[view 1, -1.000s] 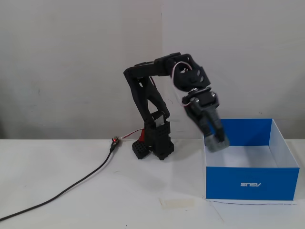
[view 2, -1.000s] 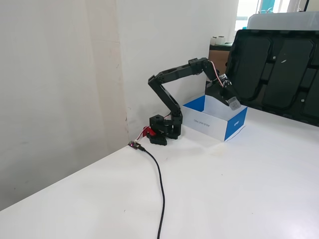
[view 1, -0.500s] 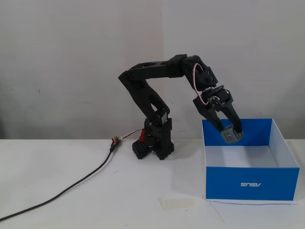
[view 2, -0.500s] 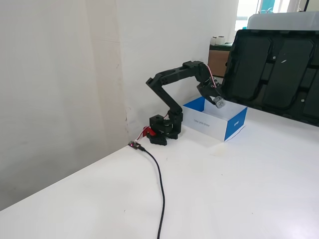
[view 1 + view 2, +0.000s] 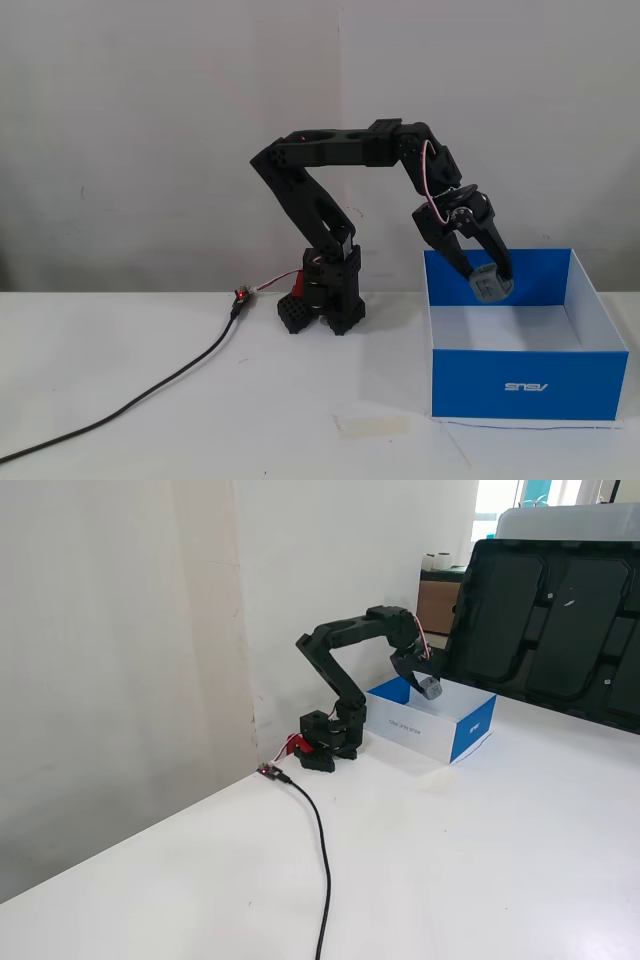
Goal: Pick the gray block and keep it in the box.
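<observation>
Gripper (image 5: 490, 283) clenched the gray block (image 5: 491, 287) above the box (image 5: 530, 385), inside its far wall. Releasing from that height risked the block bouncing out over the rim.

My base (image 5: 325, 300) on desk (image 5: 150, 400), box (image 5: 525, 385) to its right in a fixed view. Gray block (image 5: 490, 286) held above box interior. Cable (image 5: 150, 390) trails left.

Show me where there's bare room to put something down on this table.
Bare table runs left of the cable and ahead of the arm's base. The box fills the right side, with the gripper holding the gray block over its white floor.
</observation>
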Motion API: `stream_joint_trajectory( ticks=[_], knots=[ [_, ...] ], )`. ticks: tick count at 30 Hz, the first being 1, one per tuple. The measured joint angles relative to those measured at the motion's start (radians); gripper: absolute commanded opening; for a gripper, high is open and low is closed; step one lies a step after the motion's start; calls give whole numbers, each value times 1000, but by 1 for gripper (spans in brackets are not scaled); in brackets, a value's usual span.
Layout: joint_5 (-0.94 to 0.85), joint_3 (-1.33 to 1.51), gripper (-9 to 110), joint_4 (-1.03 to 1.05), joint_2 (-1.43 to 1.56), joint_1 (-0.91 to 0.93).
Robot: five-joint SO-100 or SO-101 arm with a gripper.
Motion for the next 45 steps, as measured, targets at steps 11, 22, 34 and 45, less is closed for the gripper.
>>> stream_joint_trajectory(
  ticks=[11,22,34,45],
  knots=[
    [-44,-74,21,20,-38,9],
    [-106,-89,2,100,-29,156],
    [-370,-89,0,179,140,571],
    [-505,9,0,97,264,1002]
  ],
)
